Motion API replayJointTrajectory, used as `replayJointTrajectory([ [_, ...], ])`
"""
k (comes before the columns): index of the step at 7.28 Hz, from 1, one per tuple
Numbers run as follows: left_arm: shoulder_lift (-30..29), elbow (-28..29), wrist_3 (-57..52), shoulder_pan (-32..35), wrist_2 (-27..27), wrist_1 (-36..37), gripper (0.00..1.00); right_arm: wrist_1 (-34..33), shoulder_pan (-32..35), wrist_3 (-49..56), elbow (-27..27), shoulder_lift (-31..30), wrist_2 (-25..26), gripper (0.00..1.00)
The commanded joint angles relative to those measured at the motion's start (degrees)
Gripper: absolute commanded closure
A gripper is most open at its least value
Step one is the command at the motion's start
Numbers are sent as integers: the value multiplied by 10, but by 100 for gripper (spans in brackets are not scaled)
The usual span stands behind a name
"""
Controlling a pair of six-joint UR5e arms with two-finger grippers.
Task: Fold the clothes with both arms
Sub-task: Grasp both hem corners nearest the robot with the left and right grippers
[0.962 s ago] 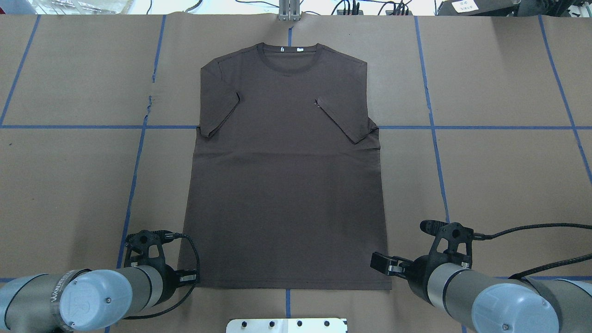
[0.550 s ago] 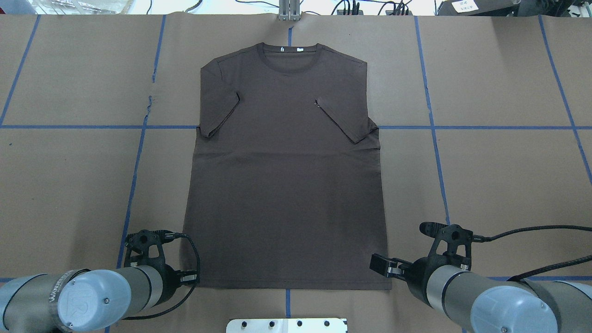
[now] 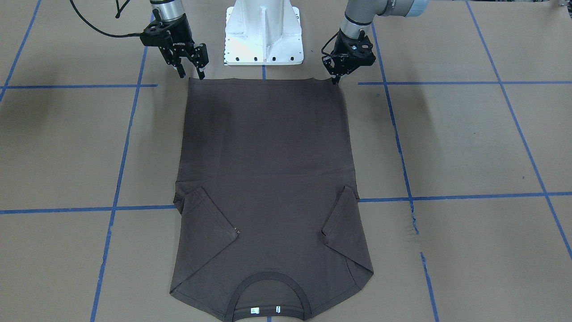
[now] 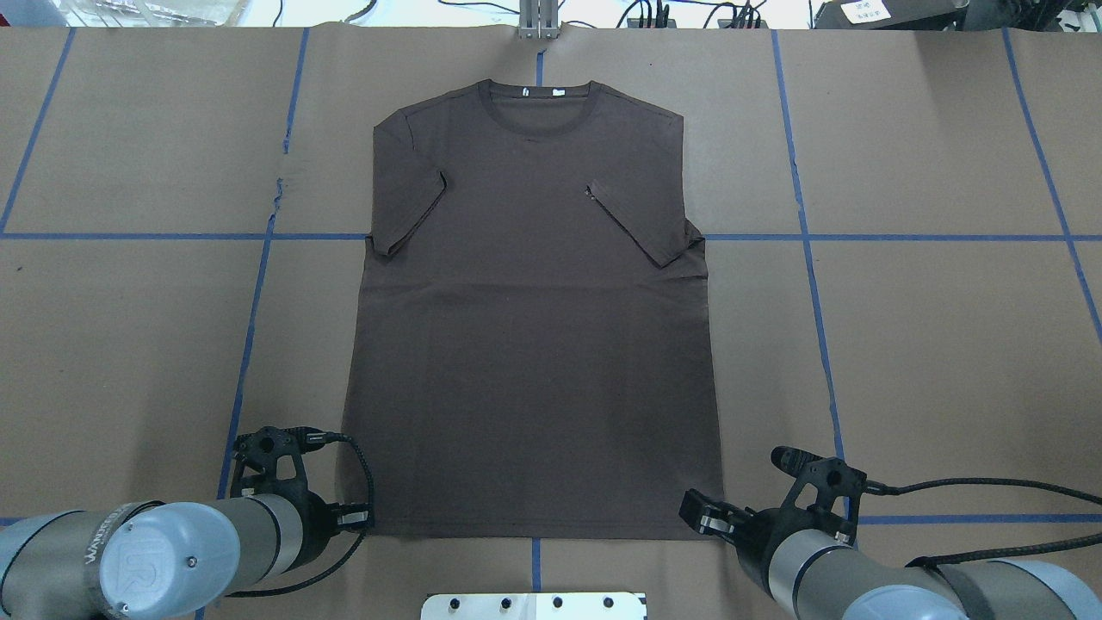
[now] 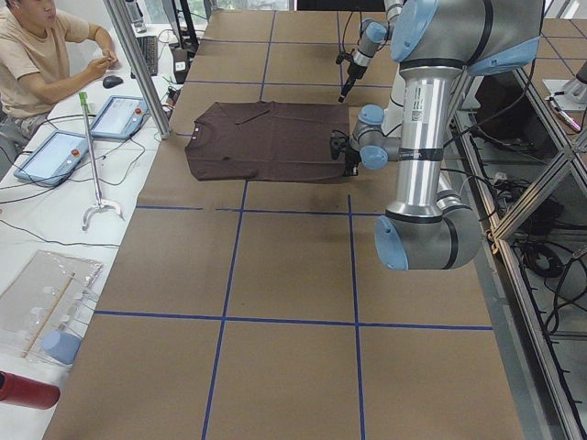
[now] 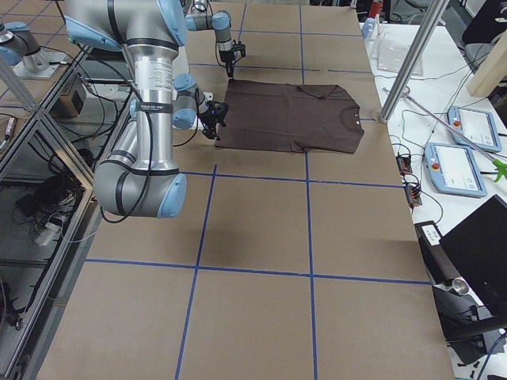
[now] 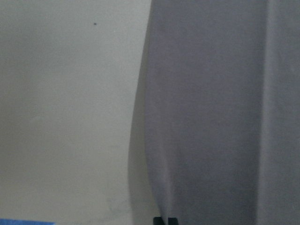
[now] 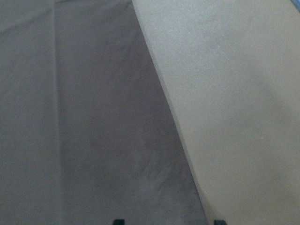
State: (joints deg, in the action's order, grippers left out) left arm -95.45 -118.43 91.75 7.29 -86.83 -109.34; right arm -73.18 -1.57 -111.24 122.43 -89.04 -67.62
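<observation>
Dark brown T-shirt [image 4: 534, 344]: lies flat, front up, on the brown paper-covered table [image 4: 947, 344], both sleeves folded inward, collar farthest from the robot. Left gripper [image 3: 334, 80]: jaws pinched together on one hem corner. Right gripper [image 3: 192, 75]: jaws wide, at the opposite hem corner.
</observation>
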Motion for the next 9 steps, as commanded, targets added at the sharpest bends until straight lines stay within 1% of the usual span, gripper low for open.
replayJointTrajectory([
  [1, 0, -1, 0, 0, -1, 0, 100, -8, -13, -13, -18, 4, 8, 34],
  [3, 1, -1, 1, 0, -1, -1, 100, -16, -14, -13, -18, 4, 8, 34],
  [4, 1, -1, 7, -1, 0, -1, 100, -16, -15, -14, -16, 4, 8, 43],
  [5, 0, -1, 8, -3, 1, -1, 100, -16, -16, -15, -17, 4, 10, 59],
  [6, 0, -1, 8, -4, 1, -1, 100, -16, -19, -15, -18, 4, 10, 61],
  [8, 1, -1, 8, -4, 1, -1, 100, -17, -21, -14, -18, 4, 9, 60],
  [9, 1, -1, 8, -4, 2, -1, 100, -17, -21, -13, -18, 1, 8, 57],
])
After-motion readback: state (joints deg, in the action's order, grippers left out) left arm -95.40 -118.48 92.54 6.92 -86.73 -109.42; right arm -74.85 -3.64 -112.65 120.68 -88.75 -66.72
